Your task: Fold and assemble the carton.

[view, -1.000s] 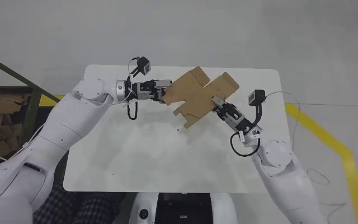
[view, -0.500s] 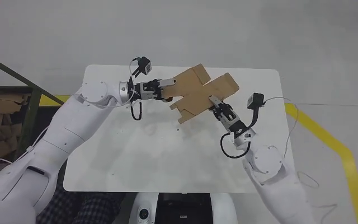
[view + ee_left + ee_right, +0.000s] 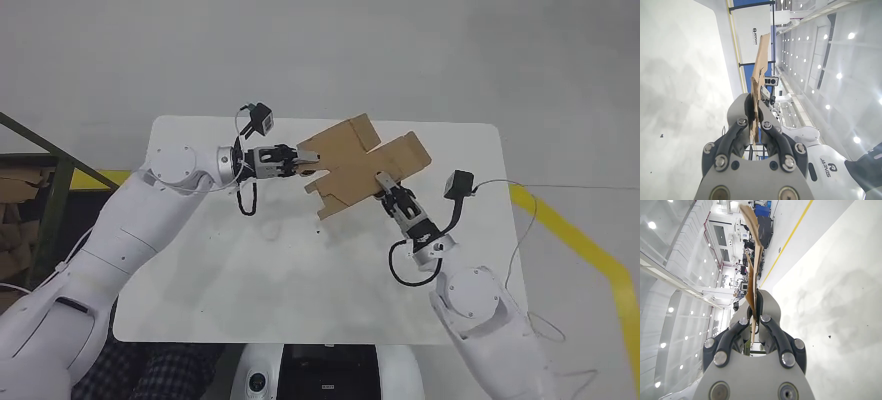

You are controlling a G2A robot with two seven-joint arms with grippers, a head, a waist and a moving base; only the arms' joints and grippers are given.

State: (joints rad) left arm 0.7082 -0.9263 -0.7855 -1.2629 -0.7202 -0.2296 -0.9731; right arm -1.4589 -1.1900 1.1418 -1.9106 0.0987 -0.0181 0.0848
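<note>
Your flat brown cardboard carton hangs above the white counter, left pincer closing on one edge, right pincer clamped on another. It looks light and bendy, so grip near creases.

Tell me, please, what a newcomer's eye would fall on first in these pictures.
The eye goes first to the brown cardboard carton, flat and not yet folded, held over the far half of the white table. The left end effector is still closing on one edge of it and the right end effector is shut on the opposite side, so the sheet spans between the two white arms.
</note>
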